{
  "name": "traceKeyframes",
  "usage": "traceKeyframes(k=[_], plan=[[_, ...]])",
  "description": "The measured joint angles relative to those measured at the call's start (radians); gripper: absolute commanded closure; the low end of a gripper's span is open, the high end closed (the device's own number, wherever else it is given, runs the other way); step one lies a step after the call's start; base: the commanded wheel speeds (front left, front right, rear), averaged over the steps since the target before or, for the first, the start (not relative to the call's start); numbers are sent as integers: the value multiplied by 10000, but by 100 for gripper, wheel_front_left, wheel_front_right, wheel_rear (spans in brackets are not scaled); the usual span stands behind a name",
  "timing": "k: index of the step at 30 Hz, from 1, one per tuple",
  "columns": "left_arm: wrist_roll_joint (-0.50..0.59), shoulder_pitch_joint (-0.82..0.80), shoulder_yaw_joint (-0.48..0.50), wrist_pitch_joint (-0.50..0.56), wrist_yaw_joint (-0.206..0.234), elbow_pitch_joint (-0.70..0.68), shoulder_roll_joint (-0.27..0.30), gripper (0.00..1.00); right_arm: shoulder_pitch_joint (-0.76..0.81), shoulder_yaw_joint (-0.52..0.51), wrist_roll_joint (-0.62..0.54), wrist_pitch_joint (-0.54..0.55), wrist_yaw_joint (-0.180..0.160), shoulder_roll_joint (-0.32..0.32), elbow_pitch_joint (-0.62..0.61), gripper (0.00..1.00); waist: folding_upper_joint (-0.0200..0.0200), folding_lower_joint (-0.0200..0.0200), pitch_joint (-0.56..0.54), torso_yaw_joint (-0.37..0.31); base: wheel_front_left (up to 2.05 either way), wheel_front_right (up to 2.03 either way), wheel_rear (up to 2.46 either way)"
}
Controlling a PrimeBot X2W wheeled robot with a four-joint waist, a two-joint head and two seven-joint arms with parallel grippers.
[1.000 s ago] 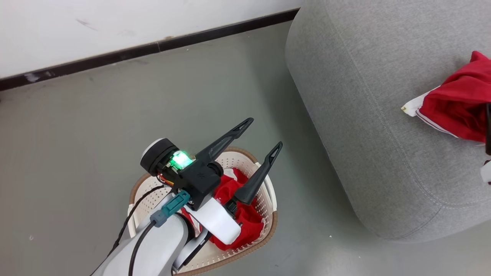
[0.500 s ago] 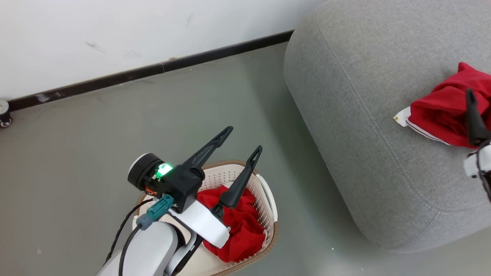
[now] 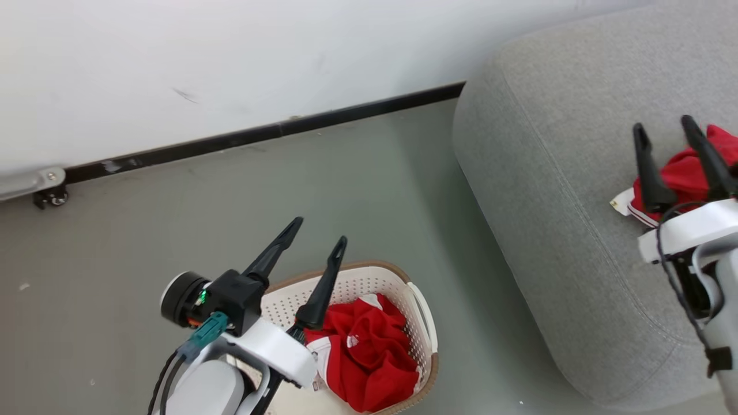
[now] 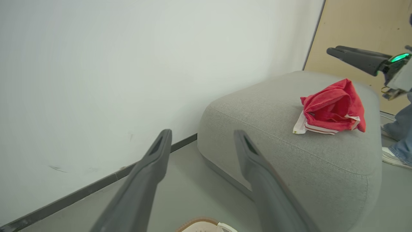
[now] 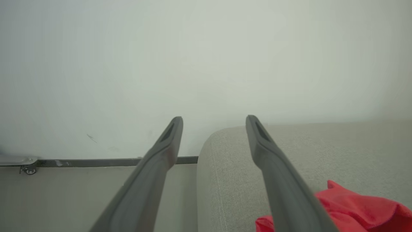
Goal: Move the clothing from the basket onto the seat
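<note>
Task part done. One red garment (image 3: 686, 173) lies crumpled on the seat (image 3: 548, 202), well to the right of the basket (image 3: 369, 266) and higher than it. The seat itself stands near the basket's right side, with a strip of floor (image 3: 450, 242) between them. A heap of red clothing (image 3: 369, 351) with white trim lies inside the basket, toward its right wall, and has yet to be moved. How many pieces make up the heap cannot be told. Left gripper (image 3: 320, 230): held over the basket's left half, above the rim, fingers spread wide and pointing past the far rim. Nothing sits between them, and they touch neither the clothing nor the basket. Right gripper (image 3: 662, 124): well to the right of the basket, over the seat, jaws fully apart and empty. The left wrist view shows it standing clear above the garment, which lies free. Judgement: one transfer is complete, the basket's load is outstanding, and the left gripper is the better placed to go down into the basket for the next piece.
</note>
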Motion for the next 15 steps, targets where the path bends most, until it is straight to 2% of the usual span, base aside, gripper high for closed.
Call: traceKeyframes(k=[9,15], plan=[[-171,627,673,-15,573,63,-4,0,156,244,-535,0,0,600,-637,0,0,0,-460,528,0,0,0],[-151,913,1172,-58,901,-138,-71,0,582,23,-823,-2,0,915,-966,0,0,-1,-776,864,0,0,0]])
